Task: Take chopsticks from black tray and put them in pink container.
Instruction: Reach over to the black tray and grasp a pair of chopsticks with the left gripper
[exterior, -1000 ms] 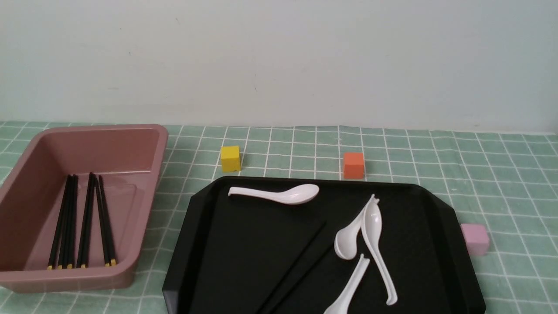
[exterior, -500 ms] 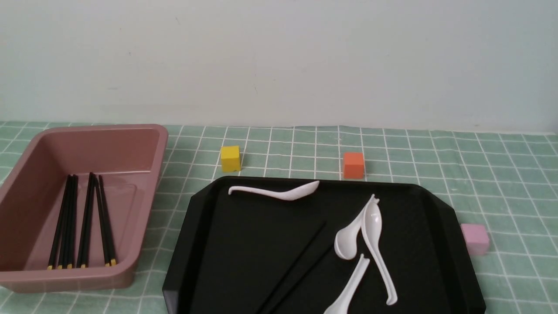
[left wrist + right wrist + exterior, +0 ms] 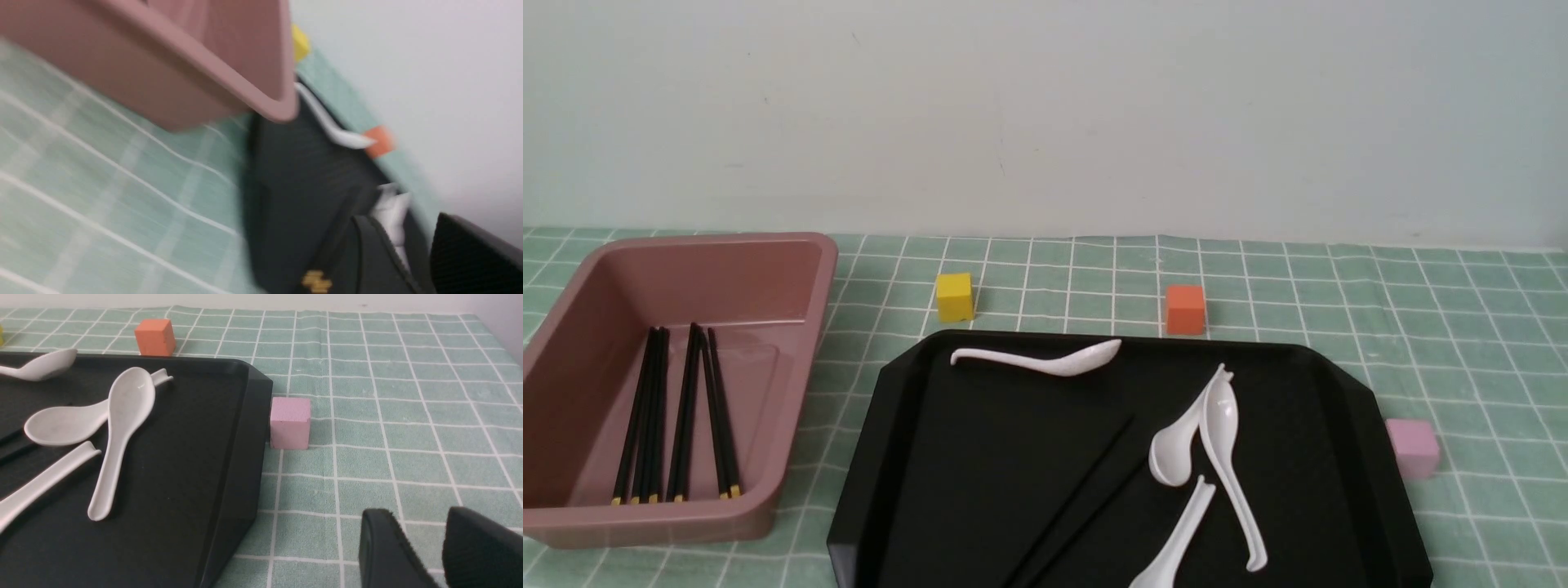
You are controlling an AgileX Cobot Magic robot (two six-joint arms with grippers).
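Note:
Two black chopsticks [image 3: 1086, 475] lie diagonally on the black tray [image 3: 915, 457], hard to pick out against it. Their gold tips [image 3: 316, 281] show blurred in the left wrist view. Several more chopsticks [image 3: 654, 416] lie side by side in the pink container [image 3: 792, 269] at the left. My left gripper [image 3: 412, 241] hangs open over the cloth in front of the tray beside the container's corner [image 3: 282, 110], with nothing between its fingers. My right gripper [image 3: 416, 516] stands open above the cloth, right of the tray's edge [image 3: 245, 457]. Neither gripper appears in the front view.
White soup spoons lie on the tray: one [image 3: 1045, 362] at the far edge, two crossed [image 3: 1217, 425] on the right, one [image 3: 1176, 539] near the front. A yellow cube [image 3: 954, 296] and an orange cube [image 3: 1185, 309] stand behind the tray, a pale-pink cube [image 3: 290, 422] at its right side.
The spoon at the tray's far edge has tipped from bowl-up onto its side. Nothing else in the front view has moved.

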